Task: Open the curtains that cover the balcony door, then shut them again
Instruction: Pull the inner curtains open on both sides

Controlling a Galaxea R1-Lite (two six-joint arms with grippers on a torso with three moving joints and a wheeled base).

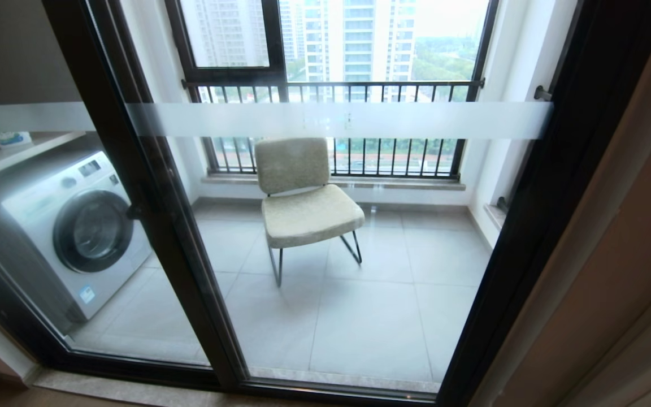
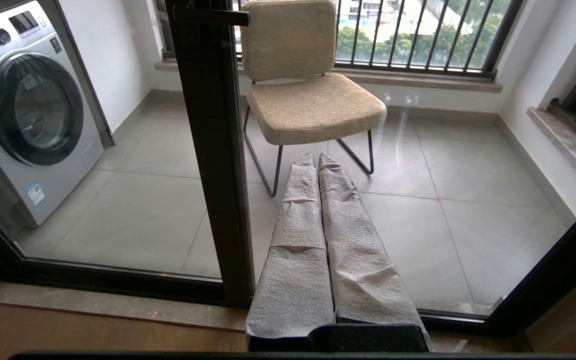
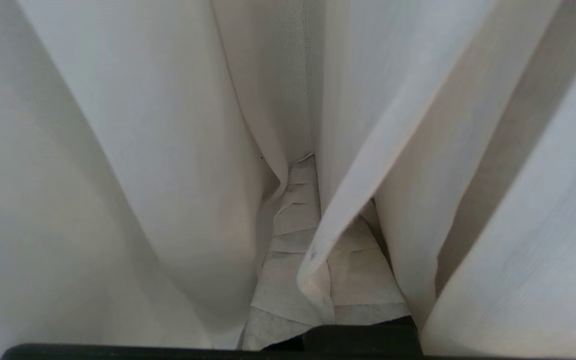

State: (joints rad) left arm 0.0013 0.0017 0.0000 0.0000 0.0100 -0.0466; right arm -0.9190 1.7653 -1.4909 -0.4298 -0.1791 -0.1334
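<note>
The balcony door (image 1: 359, 316) stands uncovered, clear glass in a black frame (image 1: 150, 186) with a frosted band (image 1: 337, 120) across it. The curtains hang gathered at the right: a beige drape (image 1: 630, 254) fills the head view's right edge, and white sheer folds (image 3: 168, 150) fill the right wrist view. My right gripper (image 3: 314, 165) is shut and pushed in among those sheer folds; one fold edge (image 3: 338, 220) lies across its cloth-wrapped fingers. The left gripper (image 2: 317, 159) is shut, low in front of the door, holding nothing. Neither arm shows in the head view.
Behind the glass stand a beige chair (image 1: 303, 198) and a washing machine (image 1: 77, 232) at the left. A railed window (image 1: 331, 90) closes the balcony's far side. A stone sill (image 2: 118, 305) runs along the foot of the door, with wooden floor on my side of it.
</note>
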